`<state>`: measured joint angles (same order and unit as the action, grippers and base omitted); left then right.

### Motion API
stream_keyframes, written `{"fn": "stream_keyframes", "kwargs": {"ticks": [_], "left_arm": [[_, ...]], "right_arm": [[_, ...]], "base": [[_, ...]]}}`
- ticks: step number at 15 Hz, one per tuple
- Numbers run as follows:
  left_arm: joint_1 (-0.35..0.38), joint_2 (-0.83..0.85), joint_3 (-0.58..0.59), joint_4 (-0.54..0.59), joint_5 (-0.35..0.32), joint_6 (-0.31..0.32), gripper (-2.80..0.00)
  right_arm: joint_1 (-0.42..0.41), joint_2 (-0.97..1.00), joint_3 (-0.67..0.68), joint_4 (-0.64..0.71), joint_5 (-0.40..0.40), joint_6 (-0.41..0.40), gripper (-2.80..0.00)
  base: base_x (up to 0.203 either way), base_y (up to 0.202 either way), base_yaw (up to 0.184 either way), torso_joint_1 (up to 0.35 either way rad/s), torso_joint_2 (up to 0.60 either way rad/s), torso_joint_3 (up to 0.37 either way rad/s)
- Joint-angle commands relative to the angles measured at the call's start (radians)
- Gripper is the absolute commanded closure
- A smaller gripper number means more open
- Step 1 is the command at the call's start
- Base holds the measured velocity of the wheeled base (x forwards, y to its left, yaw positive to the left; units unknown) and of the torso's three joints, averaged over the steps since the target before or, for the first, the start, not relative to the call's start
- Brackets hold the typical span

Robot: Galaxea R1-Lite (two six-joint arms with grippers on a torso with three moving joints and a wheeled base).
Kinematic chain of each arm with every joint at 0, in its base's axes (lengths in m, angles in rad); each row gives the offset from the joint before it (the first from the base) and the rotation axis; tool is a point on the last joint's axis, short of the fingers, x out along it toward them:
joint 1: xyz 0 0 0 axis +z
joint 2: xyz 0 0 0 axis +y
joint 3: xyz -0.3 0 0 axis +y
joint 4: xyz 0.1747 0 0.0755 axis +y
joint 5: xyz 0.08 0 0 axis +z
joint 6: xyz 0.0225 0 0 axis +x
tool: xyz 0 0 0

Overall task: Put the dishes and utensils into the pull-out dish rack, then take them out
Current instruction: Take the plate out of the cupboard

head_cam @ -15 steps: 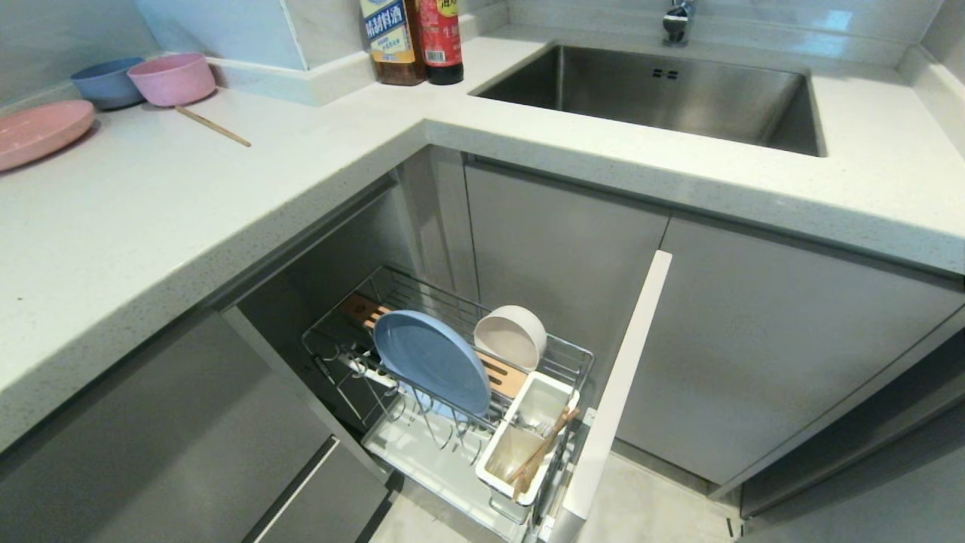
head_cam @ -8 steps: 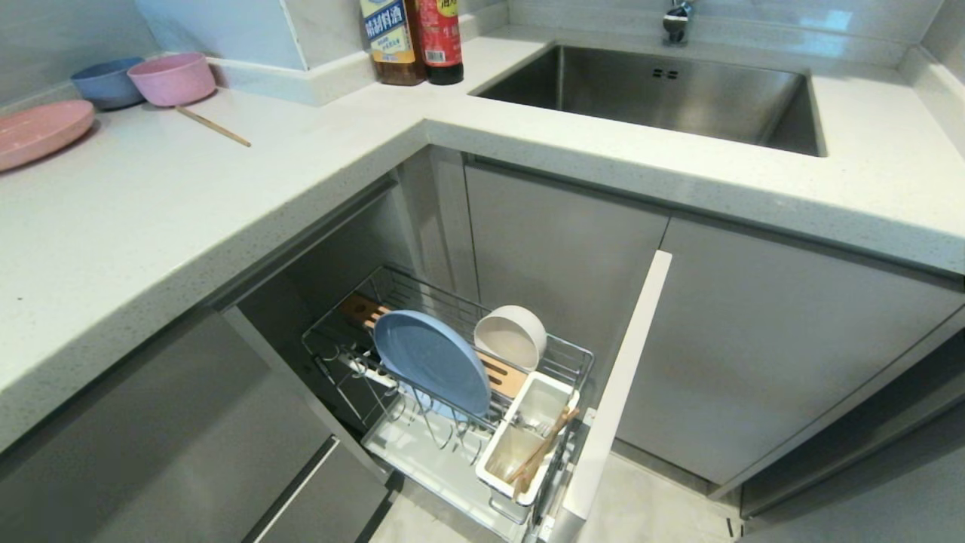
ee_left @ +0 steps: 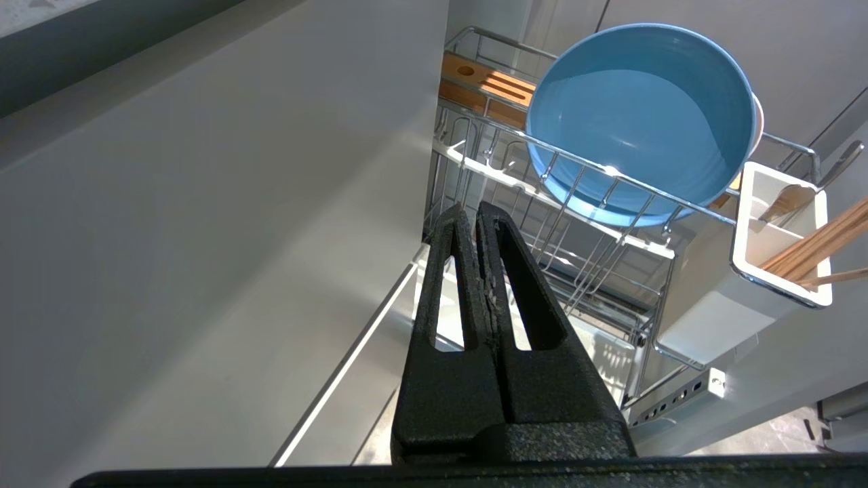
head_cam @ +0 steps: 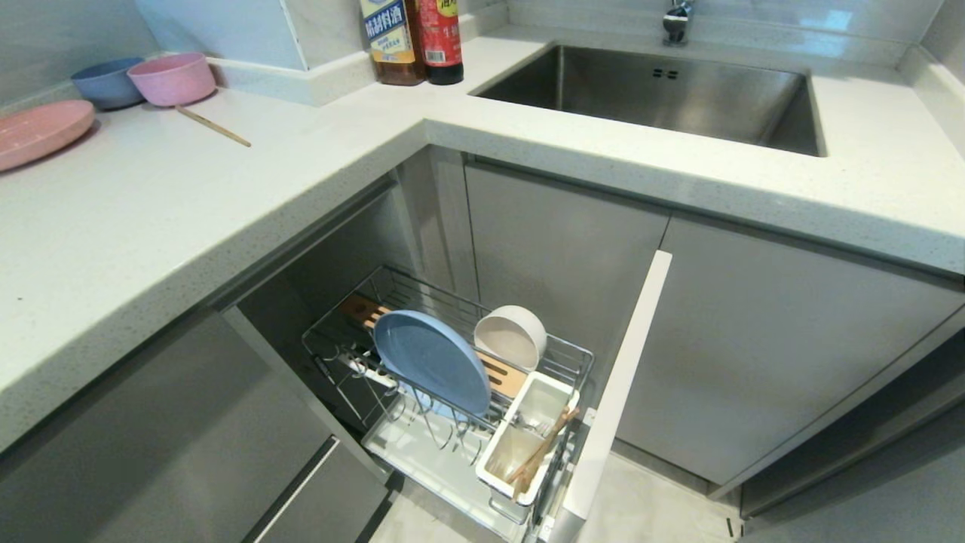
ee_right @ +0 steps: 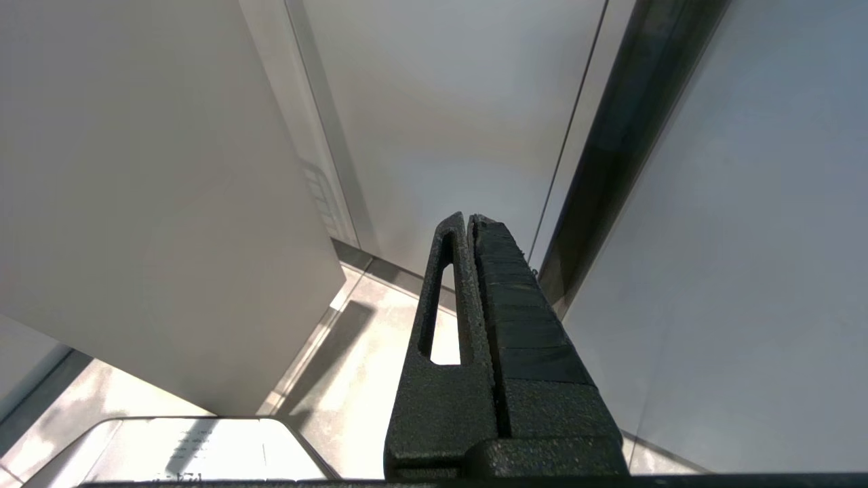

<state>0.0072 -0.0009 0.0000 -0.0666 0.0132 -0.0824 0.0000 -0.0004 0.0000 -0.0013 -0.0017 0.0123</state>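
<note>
Pull-out dish rack (head_cam: 452, 392) is seen drawn out from under the counter, loaded with dishes and utensils.

The pale blue plate (head_cam: 431, 362) is stood on edge in the wire basket, against the slotted wooden strip (head_cam: 503, 375); the cream-white bowl (head_cam: 511, 336) is set on its side just behind it. The chopsticks (head_cam: 539, 451) are leaned in the white utensil cup (head_cam: 528, 437), beside the narrow cabinet front (head_cam: 618, 392), and a fork (head_cam: 537, 427) is seen in the cup with them. The left gripper (ee_left: 473, 211) is held near the rack, its fingers pressed together and empty. The right gripper (ee_right: 468, 220) is pointed at plain cabinet doors, fingers likewise closed on nothing. On the counter (head_cam: 226, 196) a pink plate (head_cam: 38, 130) and two small bowls (head_cam: 143, 79) are left.
</note>
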Motion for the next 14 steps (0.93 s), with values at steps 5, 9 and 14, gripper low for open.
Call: {"fn": "stream_keyframes", "kwargs": {"ticks": [5, 9, 14], "left_arm": [[0.000, 0.001, 0.026, -0.001, 0.001, 0.000, 0.00], [0.000, 0.001, 0.026, -0.001, 0.001, 0.000, 0.00], [-0.002, 0.008, -0.124, 0.007, -0.020, 0.076, 0.00]], "right_arm": [[0.000, 0.000, 0.002, 0.000, 0.000, 0.000, 0.00], [0.000, 0.000, 0.001, 0.000, 0.000, 0.000, 0.00], [0.000, 0.000, 0.001, 0.000, 0.000, 0.000, 0.00]], "base": [[0.000, 0.000, 0.000, 0.000, 0.00, 0.000], [0.000, 0.000, 0.000, 0.000, 0.00, 0.000], [0.000, 0.000, 0.000, 0.000, 0.00, 0.000]]}}
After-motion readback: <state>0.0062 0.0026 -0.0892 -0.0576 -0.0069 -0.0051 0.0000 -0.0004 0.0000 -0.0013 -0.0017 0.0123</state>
